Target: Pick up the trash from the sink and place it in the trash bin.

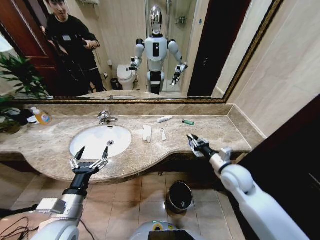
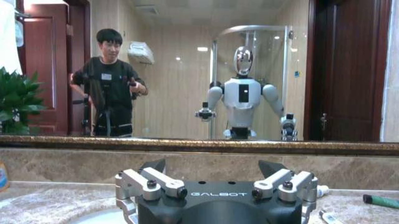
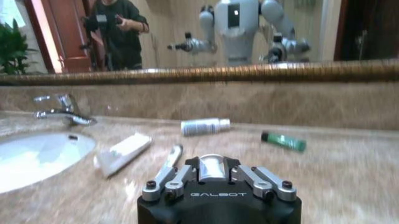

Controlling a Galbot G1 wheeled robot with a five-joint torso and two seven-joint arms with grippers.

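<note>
Counter surround (image 1: 220,131): the stretch from the litter to the right edge is bare marble. Obstacles: folded tissue (image 1: 147,133) and a thin tube (image 1: 163,134) lie just right of the basin (image 1: 100,140); a white tube (image 1: 164,119) and green stick (image 1: 188,122) lie near the back edge. The tap (image 1: 105,117) stands behind the basin. A soap bottle (image 1: 41,117) and plant (image 1: 15,80) crowd the back left corner. Basin interior is unobstructed. On the floor, the bin (image 1: 179,196) stands open-topped below the front edge.

Right hand (image 3: 212,169) grips small white piece, perhaps tube; mostly hidden.
</note>
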